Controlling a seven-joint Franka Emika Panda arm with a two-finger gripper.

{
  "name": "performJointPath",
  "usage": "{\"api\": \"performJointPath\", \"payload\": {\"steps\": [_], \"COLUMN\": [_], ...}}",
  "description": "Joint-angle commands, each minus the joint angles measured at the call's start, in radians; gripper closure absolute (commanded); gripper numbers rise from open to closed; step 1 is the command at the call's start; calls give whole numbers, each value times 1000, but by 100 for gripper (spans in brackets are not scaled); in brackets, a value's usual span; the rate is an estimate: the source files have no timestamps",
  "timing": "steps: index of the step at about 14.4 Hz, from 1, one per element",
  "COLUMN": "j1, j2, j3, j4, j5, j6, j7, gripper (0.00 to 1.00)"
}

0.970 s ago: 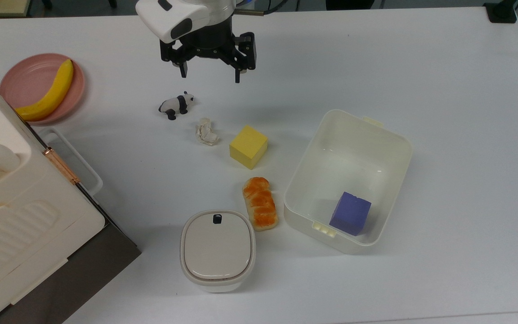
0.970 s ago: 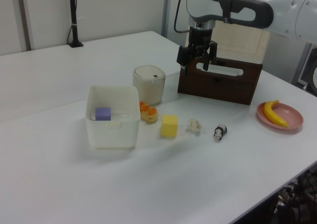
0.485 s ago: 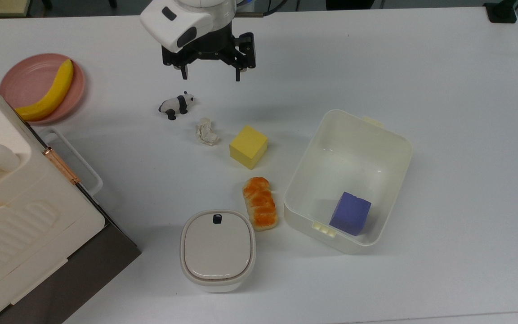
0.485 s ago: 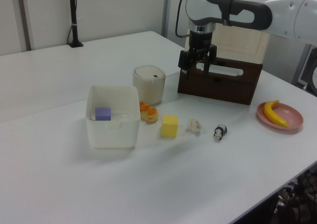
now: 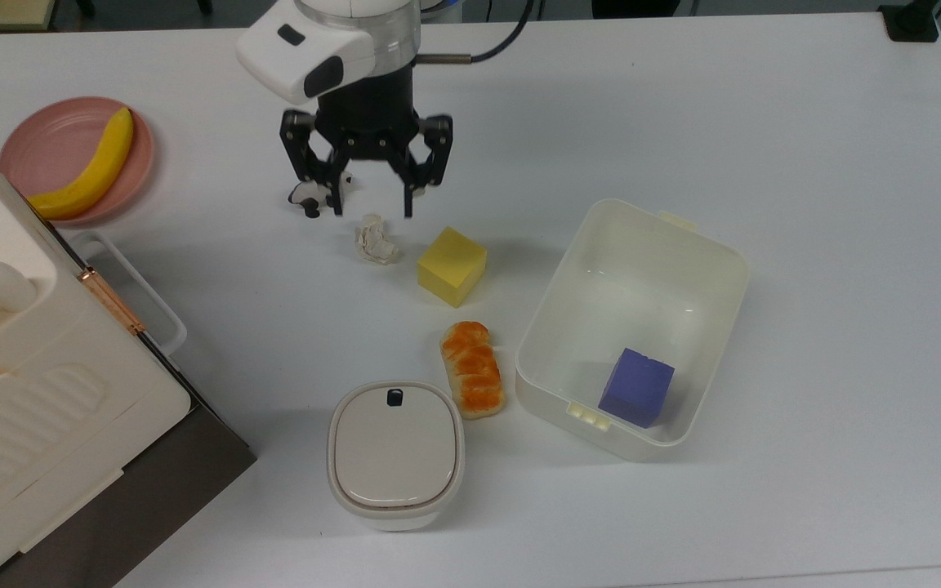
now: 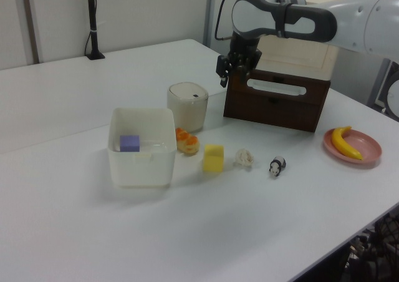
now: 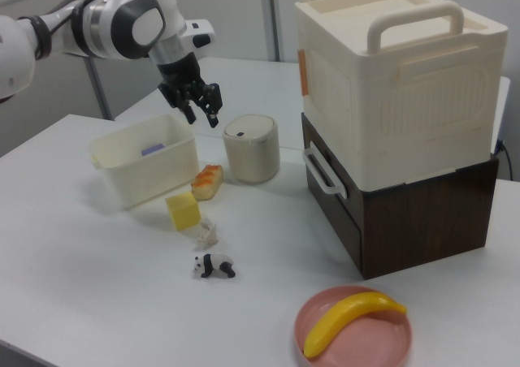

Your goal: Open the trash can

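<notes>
The trash can (image 5: 395,453) is a small cream-white bin with a beige lid lying flat on it and a black button (image 5: 394,397) at its far edge, low in the top view's centre. In the left view the trash can (image 6: 187,106) stands behind the tub, and in the right view the trash can (image 7: 251,148) stands beside the big box. My gripper (image 5: 372,208) hangs open and empty in the air, well above the table. It is up-frame of the bin in the top view. In the left view the gripper (image 6: 224,79) is above and right of the bin; in the right view the gripper (image 7: 203,117) is above and left of it.
Between gripper and bin lie a toy panda (image 5: 305,196), a crumpled paper ball (image 5: 375,240), a yellow cube (image 5: 452,266) and a bread piece (image 5: 472,369). A cream tub (image 5: 732,269) holds a purple cube (image 5: 636,387). A pink plate (image 5: 46,147) with a banana and a big cream appliance (image 5: 29,384) stand at the top view's left.
The gripper has moved down the top view's frame, from beyond the panda to over it, nearer the trash can. It has begun to close. Nothing on the table moved.
</notes>
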Motion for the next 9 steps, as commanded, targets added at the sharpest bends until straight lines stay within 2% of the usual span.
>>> {"api": "performJointPath", "payload": {"steps": [1, 3, 9], "j1": [6, 9, 9], "j2": [65, 104, 248], "j3": [-1, -1, -7], "j4": [-3, 8, 103], "j5": [12, 10, 3], "j6": [199, 326, 503], "j7": [-12, -10, 77], "gripper": [100, 100, 100]}}
